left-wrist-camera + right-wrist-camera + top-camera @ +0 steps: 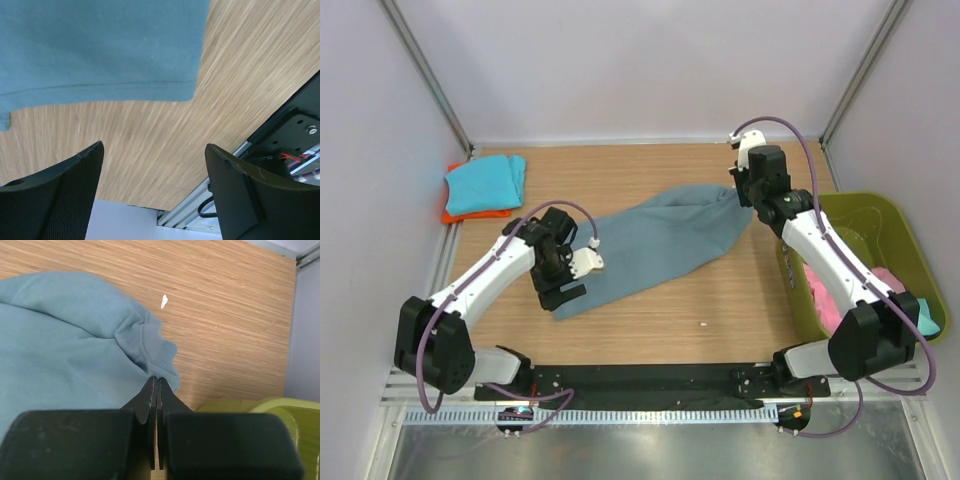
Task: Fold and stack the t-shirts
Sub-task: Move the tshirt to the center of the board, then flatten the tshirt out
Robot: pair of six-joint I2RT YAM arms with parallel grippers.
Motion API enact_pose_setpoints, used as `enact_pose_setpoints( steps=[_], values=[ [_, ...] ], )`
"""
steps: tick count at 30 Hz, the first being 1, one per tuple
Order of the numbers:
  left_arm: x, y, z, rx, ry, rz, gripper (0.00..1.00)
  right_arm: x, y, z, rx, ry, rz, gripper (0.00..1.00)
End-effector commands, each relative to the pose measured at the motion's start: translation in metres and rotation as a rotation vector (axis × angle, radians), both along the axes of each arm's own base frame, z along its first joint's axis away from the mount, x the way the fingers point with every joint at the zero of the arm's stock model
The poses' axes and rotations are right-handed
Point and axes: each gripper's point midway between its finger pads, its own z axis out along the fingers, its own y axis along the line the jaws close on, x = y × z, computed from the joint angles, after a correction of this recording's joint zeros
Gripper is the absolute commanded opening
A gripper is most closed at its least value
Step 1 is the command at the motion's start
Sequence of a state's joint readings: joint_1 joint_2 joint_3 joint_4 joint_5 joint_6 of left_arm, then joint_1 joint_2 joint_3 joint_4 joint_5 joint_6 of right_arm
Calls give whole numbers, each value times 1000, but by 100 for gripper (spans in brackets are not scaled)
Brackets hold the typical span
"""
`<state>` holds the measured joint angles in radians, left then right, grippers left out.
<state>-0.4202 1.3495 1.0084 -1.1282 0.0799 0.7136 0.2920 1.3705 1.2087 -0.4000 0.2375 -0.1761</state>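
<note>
A slate blue-grey t-shirt (660, 245) lies stretched diagonally across the wooden table, its hem toward the near left and its collar toward the far right. My right gripper (748, 195) is shut on the ribbed collar (162, 352), the cloth bunching at the fingertips (156, 380). Over the shirt's hem end, my left gripper (570, 278) stands open. In the left wrist view the hem (100, 90) lies beyond the fingers, with only bare wood between them (152, 150). At the far left corner a folded turquoise t-shirt (485, 185) rests on an orange one (448, 213).
An olive-green basket (880, 215) stands at the right edge with a pink shirt (830, 300) and a bit of turquoise cloth (932, 320) inside. A small white scrap (704, 324) lies on the wood near the front. Grey walls enclose the table.
</note>
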Motion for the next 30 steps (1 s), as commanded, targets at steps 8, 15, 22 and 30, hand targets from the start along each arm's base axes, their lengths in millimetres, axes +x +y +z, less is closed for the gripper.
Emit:
enact_pose_setpoints(
  steps=[8,15,22,30],
  values=[
    [9,-10,-20,31,53,-67,77,29,8,34,55,-107,-5,1],
    [7,-11,-49,65,119,-81,72,34,4,33,52,-107,-18,1],
    [-3,-19,-63,74,180,-93,69,36,-5,31,49,-107,-37,1],
    [-3,-18,-79,111,220,-98,60,40,-9,34,53,-112,-47,1]
  ],
)
